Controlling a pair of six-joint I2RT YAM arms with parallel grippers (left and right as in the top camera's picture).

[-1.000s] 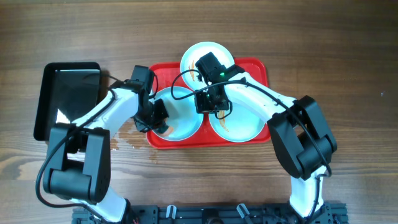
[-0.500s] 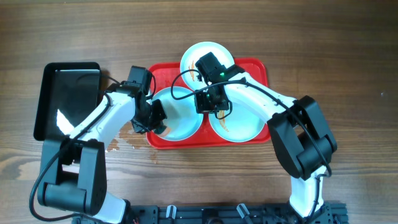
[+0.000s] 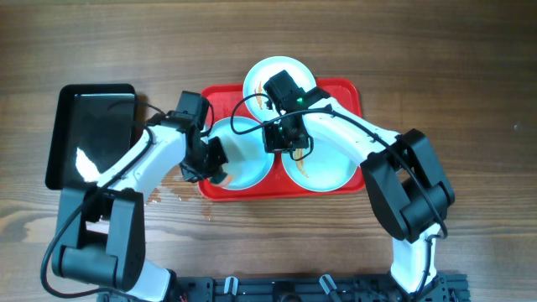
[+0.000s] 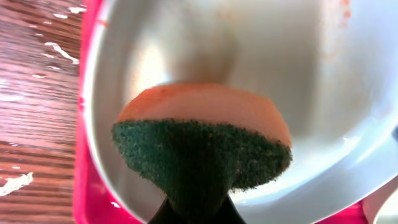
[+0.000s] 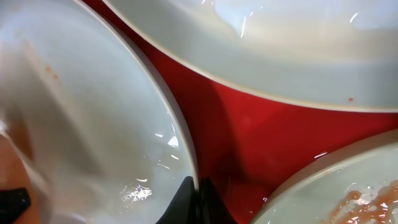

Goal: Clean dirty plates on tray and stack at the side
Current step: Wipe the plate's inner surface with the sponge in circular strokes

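Observation:
Three pale plates lie on the red tray (image 3: 346, 94): a back plate (image 3: 277, 74), a left plate (image 3: 247, 168) and a right plate (image 3: 329, 172) with orange-brown streaks. My left gripper (image 3: 215, 163) is shut on a green-and-orange sponge (image 4: 199, 143), which presses on the left plate (image 4: 280, 62) near its left edge. My right gripper (image 3: 282, 139) is shut on that plate's right rim (image 5: 186, 149), one finger inside and one outside. In the right wrist view the back plate (image 5: 280, 43) and the streaked right plate (image 5: 351, 196) lie around the bare tray (image 5: 249, 137).
A glossy black tray (image 3: 92, 126) sits on the wooden table left of the red tray. Wet patches (image 3: 172, 189) mark the wood by the red tray's front left corner. The tray's left rim (image 4: 84, 180) runs close beside the sponge.
My left gripper has shifted a little left and then back right with the sponge on the left plate. The right arm and the plates have not moved.

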